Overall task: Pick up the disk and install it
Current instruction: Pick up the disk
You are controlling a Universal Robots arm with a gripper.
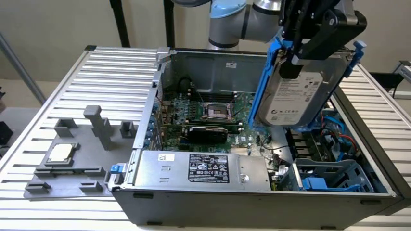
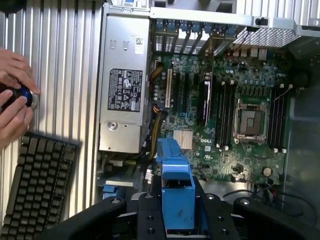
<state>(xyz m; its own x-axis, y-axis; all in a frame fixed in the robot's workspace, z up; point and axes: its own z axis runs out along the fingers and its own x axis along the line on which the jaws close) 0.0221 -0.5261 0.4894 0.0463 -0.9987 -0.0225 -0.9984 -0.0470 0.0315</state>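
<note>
The disk [image 1: 301, 98], a silver-grey drive with a white label in blue carrier rails, hangs tilted on edge above the right half of the open computer case [image 1: 257, 204], seen from the exterior view. My gripper [image 1: 297, 60] is shut on its upper end. In the wrist view the blue carrier [image 2: 177, 187] sits clamped between the black fingers [image 2: 147, 215], with the motherboard [image 2: 240, 100] below it. The blue drive bay [image 1: 330, 177] lies in the case's near right corner in the exterior view, under and in front of the disk.
A silver power-supply box [image 1: 199, 171] fills the case's front. A small CPU chip [image 1: 61, 153] rests on a grey fixture at the exterior view's left. In the wrist view a person's hands [image 2: 14, 105] hold a dark round object beside a black keyboard [image 2: 37, 187].
</note>
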